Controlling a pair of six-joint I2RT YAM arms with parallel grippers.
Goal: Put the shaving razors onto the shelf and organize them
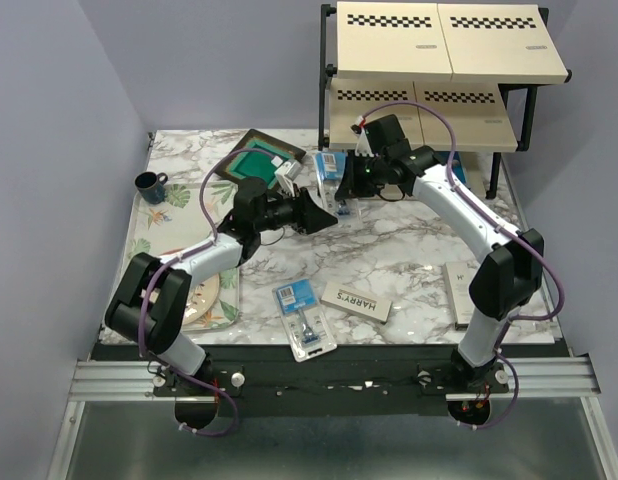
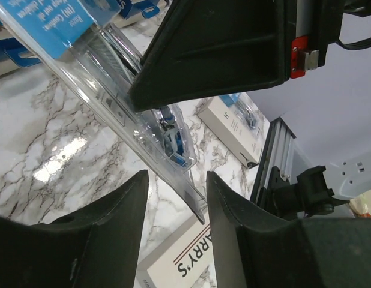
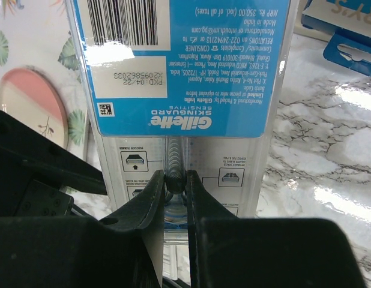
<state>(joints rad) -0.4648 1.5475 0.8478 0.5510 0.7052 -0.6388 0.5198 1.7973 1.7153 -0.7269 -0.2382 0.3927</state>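
Observation:
My right gripper point(image 3: 175, 180) is shut on a clear blister pack point(image 3: 185, 90) with a light-blue Gillette card, pinching the razor handle through the plastic. It holds the pack point(image 1: 347, 206) above the table's middle, in front of the shelf point(image 1: 439, 60). The pack point(image 2: 113, 90) slants down in the left wrist view, and its lower corner hangs between the fingers of my left gripper point(image 2: 176, 198). Those jaws stand apart, with a gap on each side of the pack. Another blister pack point(image 1: 304, 318) and a white HARRY'S box point(image 1: 357, 300) lie near the front edge.
A second white box point(image 1: 459, 293) lies at the right front. More blue packs point(image 1: 331, 163) sit by the shelf's foot. A dark frame with a green centre point(image 1: 251, 160), a mug point(image 1: 151, 185) and a floral tray point(image 1: 174, 250) occupy the left side.

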